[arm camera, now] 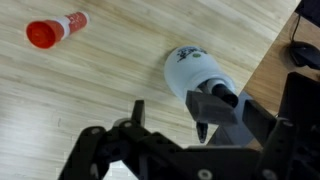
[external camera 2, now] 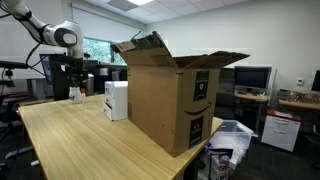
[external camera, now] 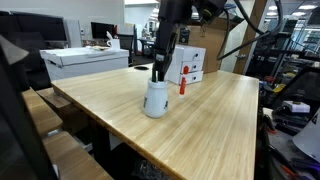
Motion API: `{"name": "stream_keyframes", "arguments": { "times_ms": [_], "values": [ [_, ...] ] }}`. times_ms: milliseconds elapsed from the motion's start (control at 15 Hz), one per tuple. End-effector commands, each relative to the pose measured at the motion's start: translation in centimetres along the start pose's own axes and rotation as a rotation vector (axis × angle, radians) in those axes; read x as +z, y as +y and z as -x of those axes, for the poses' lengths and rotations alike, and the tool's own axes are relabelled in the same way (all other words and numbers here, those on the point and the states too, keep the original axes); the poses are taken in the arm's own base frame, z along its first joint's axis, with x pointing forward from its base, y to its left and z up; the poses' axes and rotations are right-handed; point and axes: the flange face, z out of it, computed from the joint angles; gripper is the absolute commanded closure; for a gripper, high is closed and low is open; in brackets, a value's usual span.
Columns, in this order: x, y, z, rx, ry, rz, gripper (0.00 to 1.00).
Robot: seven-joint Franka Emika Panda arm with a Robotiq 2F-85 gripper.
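Claw (external camera: 158,72): jaws spread wide, nothing held. It is hung just above the white cup (external camera: 155,98), and in the wrist view one fingertip (arm camera: 204,128) is seen close against the cup's side; whether contact is made cannot be told. White cup: stood on the wooden table (external camera: 220,125), not far from a table edge, as the wrist view shows. Red marker (external camera: 183,87): stood upright near the cup, just in front of a white box (external camera: 190,62). Cardboard box (external camera 2: 170,100): flaps open, well apart from the cup, further along the table. Hazards, as judged: the claw appears off-centre over the cup, so a straight descent could bring a finger down on the top or wall rather than around it. The cup could then be tipped or slid across the smooth wood, possibly toward the nearby edge. If the jaws were shut with only one finger bearing, the cup could be spun or squeezed out sideways. A wide sideways correction could knock the marker over and send it rolling.
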Motion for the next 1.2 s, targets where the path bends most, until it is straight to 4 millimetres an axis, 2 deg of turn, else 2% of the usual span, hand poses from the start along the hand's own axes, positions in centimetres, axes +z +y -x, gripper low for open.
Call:
{"name": "stream_keyframes", "arguments": {
  "times_ms": [0, 867, 1133],
  "values": [
    [-0.05, -0.04, -0.04, 0.001, -0.001, 0.0, 0.0],
    [-0.06, -0.1, -0.08, -0.015, -0.002, 0.007, 0.0],
    [0.9, -0.7, -0.45, -0.035, -0.036, 0.036, 0.0]
  ]
}}
